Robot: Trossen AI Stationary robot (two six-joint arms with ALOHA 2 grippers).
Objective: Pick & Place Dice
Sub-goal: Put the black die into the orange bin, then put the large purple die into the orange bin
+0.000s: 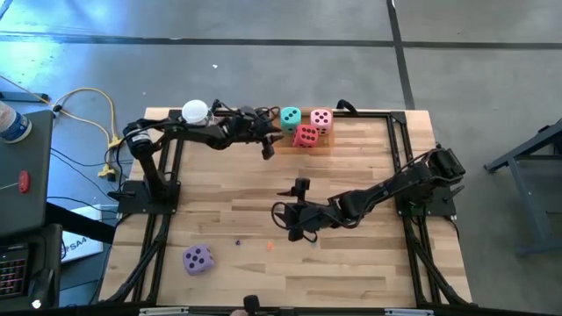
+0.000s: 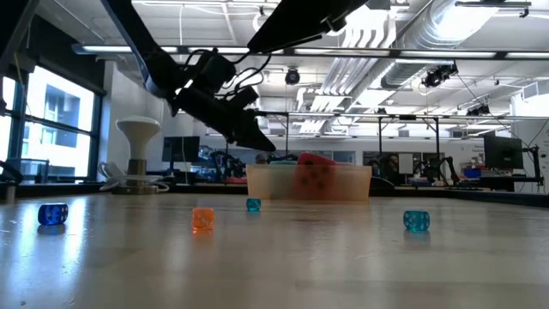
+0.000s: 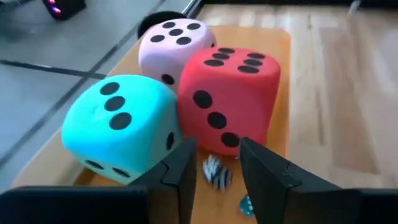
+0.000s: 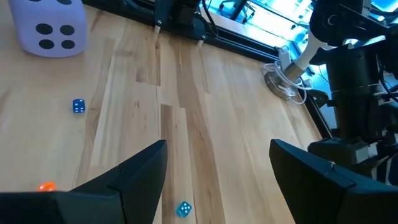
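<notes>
My right tool (image 4: 217, 180) hangs spread and empty over the mid surface (image 1: 228, 197), the purple die (image 1: 198, 258) lying near the front edge. It looks soft and light, so I'd pinch opposite flat faces. Farther back, my left tool (image 3: 216, 174) stands slightly parted, holding nothing, just before the teal die (image 3: 118, 127), red die (image 3: 229, 96) and pink die (image 3: 173, 50) in the tray (image 3: 283, 74).

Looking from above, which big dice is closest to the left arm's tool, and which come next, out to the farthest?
From the left tool:
1. Teal dice, in the tray at the far edge.
2. Red dice, close behind; nearly a tie.
3. Pink dice, behind those.
4. Purple dice, near edge, farthest.
</notes>
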